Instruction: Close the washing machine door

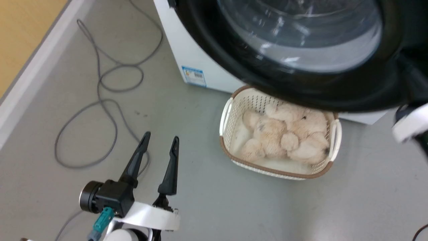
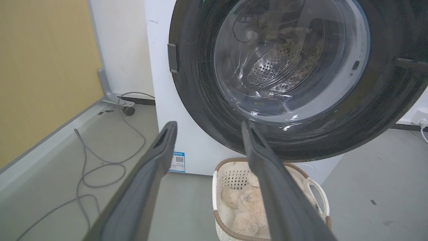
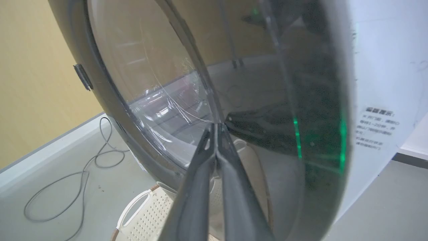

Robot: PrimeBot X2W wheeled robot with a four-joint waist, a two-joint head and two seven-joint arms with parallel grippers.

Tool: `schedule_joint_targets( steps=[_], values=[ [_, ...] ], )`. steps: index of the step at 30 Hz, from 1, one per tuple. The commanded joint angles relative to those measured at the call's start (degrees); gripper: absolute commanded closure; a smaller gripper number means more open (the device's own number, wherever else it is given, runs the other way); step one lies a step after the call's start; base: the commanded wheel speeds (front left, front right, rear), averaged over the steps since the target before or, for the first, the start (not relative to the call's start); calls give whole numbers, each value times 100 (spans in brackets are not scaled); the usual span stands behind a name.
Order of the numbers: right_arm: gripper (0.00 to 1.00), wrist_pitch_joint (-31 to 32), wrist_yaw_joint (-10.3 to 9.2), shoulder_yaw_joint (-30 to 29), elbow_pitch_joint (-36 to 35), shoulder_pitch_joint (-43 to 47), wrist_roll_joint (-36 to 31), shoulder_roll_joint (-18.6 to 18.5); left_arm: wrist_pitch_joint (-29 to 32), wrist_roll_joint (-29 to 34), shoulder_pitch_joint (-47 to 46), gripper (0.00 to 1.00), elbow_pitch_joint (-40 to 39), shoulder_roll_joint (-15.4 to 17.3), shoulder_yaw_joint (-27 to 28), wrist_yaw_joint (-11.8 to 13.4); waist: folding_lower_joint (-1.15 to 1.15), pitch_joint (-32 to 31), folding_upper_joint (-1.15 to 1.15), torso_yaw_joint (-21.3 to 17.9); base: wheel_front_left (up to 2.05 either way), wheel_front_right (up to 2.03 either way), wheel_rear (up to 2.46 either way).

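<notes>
**Head view.** The washing machine door [image 1: 301,93] is found ajar. It is swung out from the washing machine [image 1: 187,50] and overhangs a laundry basket [image 1: 224,134]. The basket is set on the floor against the machine's front lower edge and holds a plush toy [image 1: 284,137]. The left gripper [image 1: 161,136] is held well above the floor with fingers spread and nothing held. It is judged to be parked clear of the door's swing. A pale right forearm [image 1: 409,125] is noted beside the door's rim.

**Left wrist view.** The steel drum [image 2: 274,67] is seen through the glass. The latch tab [image 2: 172,62] on the rim's free edge is judged not yet engaged.

**Right wrist view.** The right gripper [image 3: 215,126] is clenched and empty, its tips set at the door's glass. Contact cannot be confirmed. The clenched fingers are judged to serve as a stiff pusher.
</notes>
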Motion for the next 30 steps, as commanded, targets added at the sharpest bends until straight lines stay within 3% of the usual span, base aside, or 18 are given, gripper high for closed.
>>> schedule_joint_targets(
  steps=[1, 11, 17, 24, 30],
  values=[
    [100, 48, -6, -17, 160, -324, 17, -114, -25, 35, -148, 0, -20, -38, 21, -34, -1, 164, 0, 80, 0, 0, 0],
    [100, 263, -6, -114, 1366, -1777, -123, -448, -25, 33, -381, 0, 3, -110, 52, -97, -1, 468, 0, 237, 0, 0, 0],
    [100, 140, -6, -278, 2023, -2272, -229, -395, -25, 55, -390, 0, 34, -119, 49, -104, -1, 485, 0, 267, 0, 0, 0],
    [100, -111, -6, -333, 2520, -2382, -158, -265, -25, 48, -366, 0, 53, -122, 68, -75, -1, 308, 0, 188, 0, 0, 0],
    [100, -493, -6, 112, 2452, -1765, 82, -158, -25, 49, -239, 0, 128, -123, 127, -73, -1, -146, 0, 5, 0, 0, 0]
  ],
)
